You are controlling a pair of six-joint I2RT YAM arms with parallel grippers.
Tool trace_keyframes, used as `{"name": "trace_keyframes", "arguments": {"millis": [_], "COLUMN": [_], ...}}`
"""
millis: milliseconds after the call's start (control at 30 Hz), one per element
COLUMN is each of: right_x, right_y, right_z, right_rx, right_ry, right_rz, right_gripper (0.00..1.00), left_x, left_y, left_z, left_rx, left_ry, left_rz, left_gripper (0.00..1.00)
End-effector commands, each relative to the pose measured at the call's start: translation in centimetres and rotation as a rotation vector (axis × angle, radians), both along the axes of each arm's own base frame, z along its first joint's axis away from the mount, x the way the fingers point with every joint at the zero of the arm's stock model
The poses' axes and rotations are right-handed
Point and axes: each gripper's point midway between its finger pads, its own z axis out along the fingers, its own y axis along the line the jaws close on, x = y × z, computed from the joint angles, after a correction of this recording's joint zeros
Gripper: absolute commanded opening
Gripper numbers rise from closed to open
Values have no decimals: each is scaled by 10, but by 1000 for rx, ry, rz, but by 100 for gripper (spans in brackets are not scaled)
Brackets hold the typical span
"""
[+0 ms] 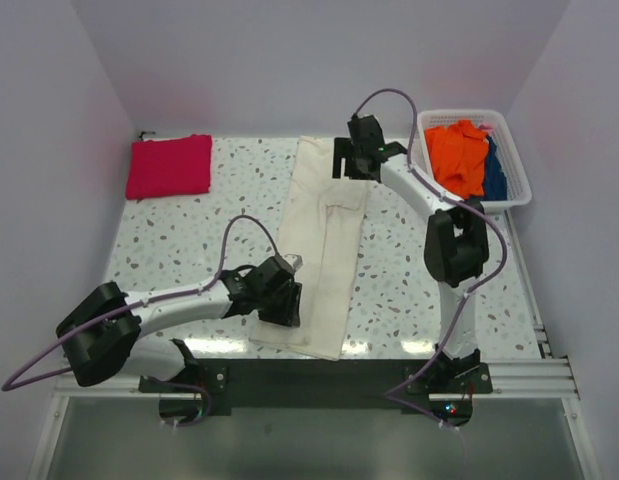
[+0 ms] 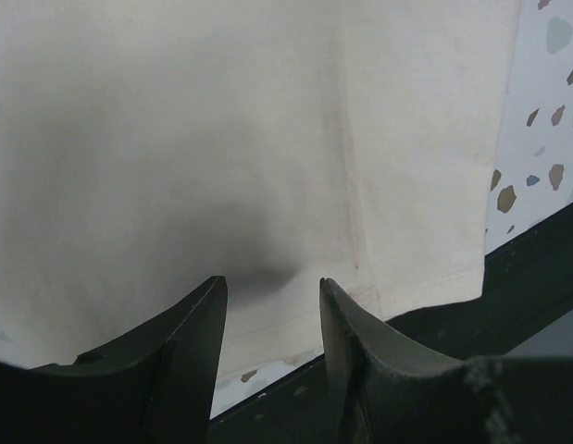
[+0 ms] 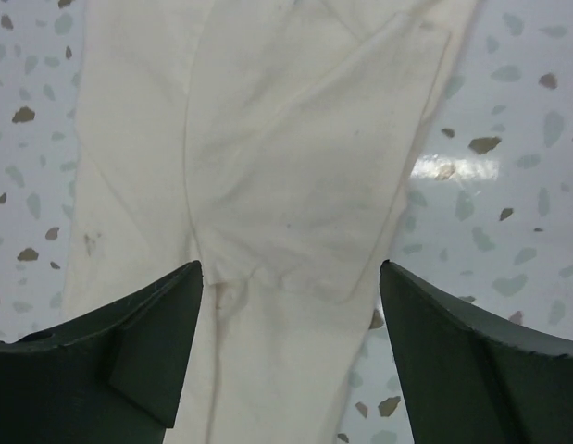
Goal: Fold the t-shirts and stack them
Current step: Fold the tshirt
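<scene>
Left gripper (image 1: 285, 302) is seen nearest, its jaws standing apart and nothing pinched between them. It is hung low over the near end of the cream shirt (image 1: 324, 250), at about 7 o'clock of the cloth. In the left wrist view the hem is seen just beyond the fingertips, and a shadow is cast on the fabric between them.

The cream shirt itself is laid as a long narrow band on the table (image 1: 179, 250), run from 6 o'clock at the near edge up toward 12 o'clock. Its sides look to be turned in already, so the lengthwise fold is judged done and the crosswise fold is taken to be the step in hand.

At the far end, around 12 o'clock of the band, the right gripper (image 1: 355, 160) is held with its jaws spread wide and empty, the cloth lying below and between them.

For the next move, one end would likely need to be pinched through all layers and carried over onto the other, flat and square, without the band being dragged askew.

Farther off, at 10 o'clock of the table, the pink shirt (image 1: 170, 166) is lain folded, well apart from both grippers; the stack is judged not yet made. At 2 o'clock a basket (image 1: 519, 165) is seen with orange cloth (image 1: 459, 155) and blue cloth (image 1: 496, 170) inside.
</scene>
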Motion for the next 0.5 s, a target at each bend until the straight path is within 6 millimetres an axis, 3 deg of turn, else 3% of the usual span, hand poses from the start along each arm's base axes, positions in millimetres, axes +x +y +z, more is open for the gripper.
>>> {"name": "trace_keyframes", "arguments": {"millis": [0, 67, 100, 167, 300, 367, 400, 433, 467], "right_x": [-15, -15, -16, -12, -10, 0, -1, 13, 17], "right_y": [21, 28, 32, 37, 32, 25, 22, 17, 16], "right_z": [-39, -49, -66, -74, -112, -114, -129, -121, -124], "right_rx": [44, 47, 51, 55, -4, -18, -25, -11, -10], "right_ry": [61, 88, 120, 133, 207, 207, 242, 218, 226], "right_rz": [4, 16, 26, 31, 32, 13, 11, -3, -3], "right_gripper": [80, 73, 69, 65, 59, 58, 58, 58, 58], "left_x": [8, 8, 5, 1, -14, -19, -21, -23, -23], "left_y": [11, 16, 21, 25, 42, 45, 39, 36, 32], "left_z": [9, 1, -7, -20, -41, -46, -46, -46, -45], "left_rx": [49, 77, 99, 117, 153, 146, 113, 98, 81], "left_ry": [-61, -60, -51, -26, 20, 33, 46, 56, 59], "left_rz": [8, 14, 11, 11, 32, 40, 38, 35, 29], "left_gripper": [49, 47, 45, 41, 34, 32, 29, 29, 28]}}
